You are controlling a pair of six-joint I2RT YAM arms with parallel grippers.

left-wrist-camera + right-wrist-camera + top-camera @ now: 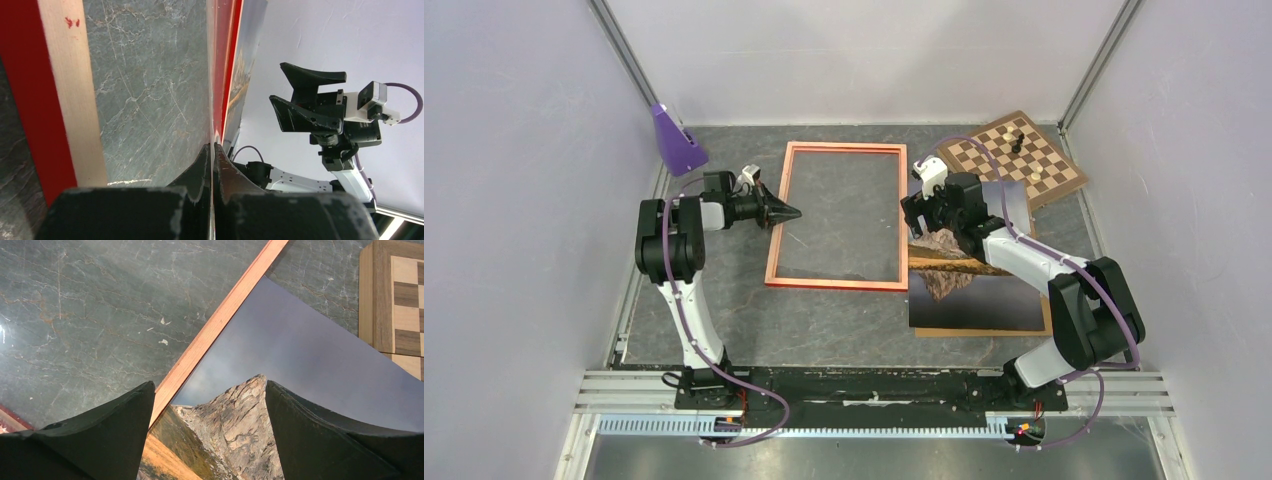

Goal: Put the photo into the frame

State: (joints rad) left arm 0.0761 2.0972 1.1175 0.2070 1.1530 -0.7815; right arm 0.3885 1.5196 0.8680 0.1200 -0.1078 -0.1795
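Observation:
The orange-red frame [844, 147] lies flat in the middle of the table. The photo [974, 295] lies face up just right of it on a brown backing board [984, 331], its left edge against the frame's right rail [220, 320]. My left gripper [796, 213] is shut, turned on its side, with its tips just past the frame's left rail [60, 100]. In the left wrist view [214, 146] that rail runs up the left side. My right gripper [916, 228] is open and points down over the photo's left part [300, 350]. Nothing is between its fingers [209, 382].
A brown chessboard [1024, 160] with a few pieces sits at the back right, close to the photo's far corner; it also shows in the right wrist view [400, 300]. A purple wedge-shaped block [676, 140] stands at the back left. White walls enclose the table.

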